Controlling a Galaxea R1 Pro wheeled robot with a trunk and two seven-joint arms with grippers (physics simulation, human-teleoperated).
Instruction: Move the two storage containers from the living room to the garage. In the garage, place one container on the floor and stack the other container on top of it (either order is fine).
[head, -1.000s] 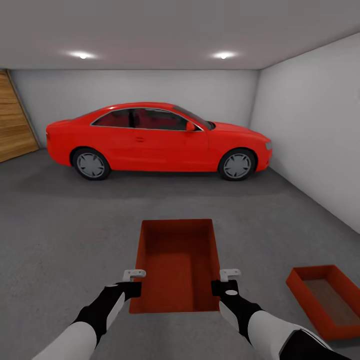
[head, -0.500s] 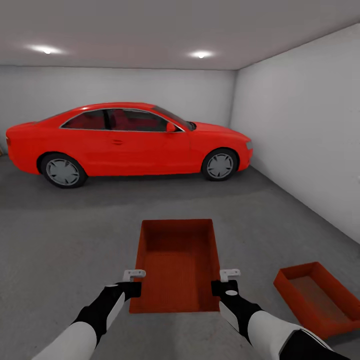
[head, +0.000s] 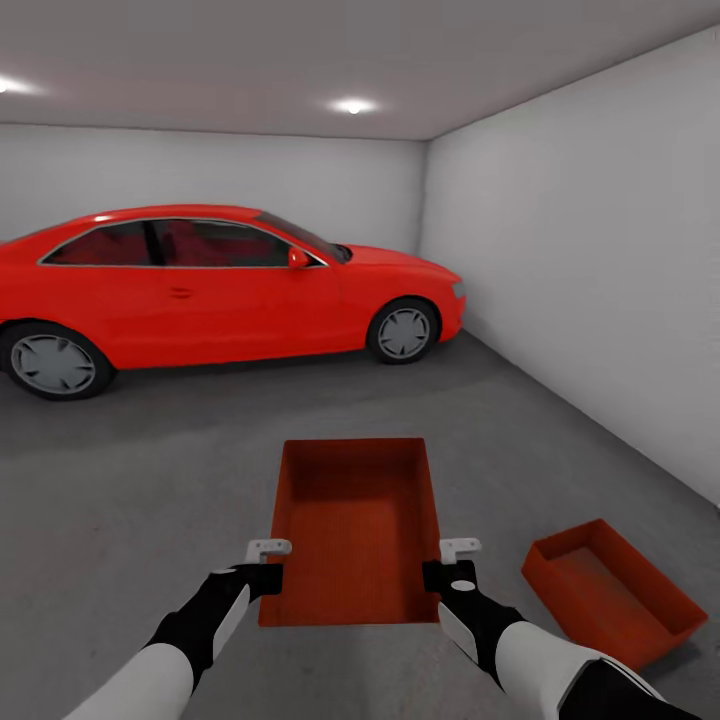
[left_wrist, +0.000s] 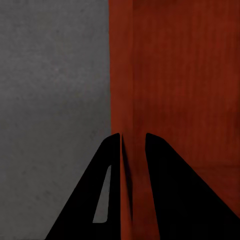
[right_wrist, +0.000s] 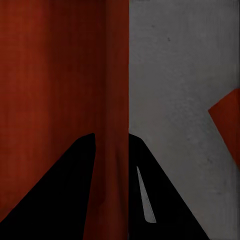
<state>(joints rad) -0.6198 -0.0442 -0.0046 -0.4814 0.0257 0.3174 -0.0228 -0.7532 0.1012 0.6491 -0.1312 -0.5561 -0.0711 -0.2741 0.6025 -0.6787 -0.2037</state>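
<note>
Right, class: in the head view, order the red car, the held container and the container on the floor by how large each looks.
1. red car, though partly cut off
2. held container, nearest the camera
3. container on the floor

The two containers look alike in build; nearness alone may separate them.

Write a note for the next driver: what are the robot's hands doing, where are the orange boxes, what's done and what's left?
Left tool: shut on the held container's left wall.
Right tool: shut on its right wall.
Held container: carried in front of the robot, above the floor.
Second container: on the floor, to the robot's right.
Done: both containers are in the garage, near the red car; one is already down.
Left: line up over the second container, lower the held one onto it, release.
</note>
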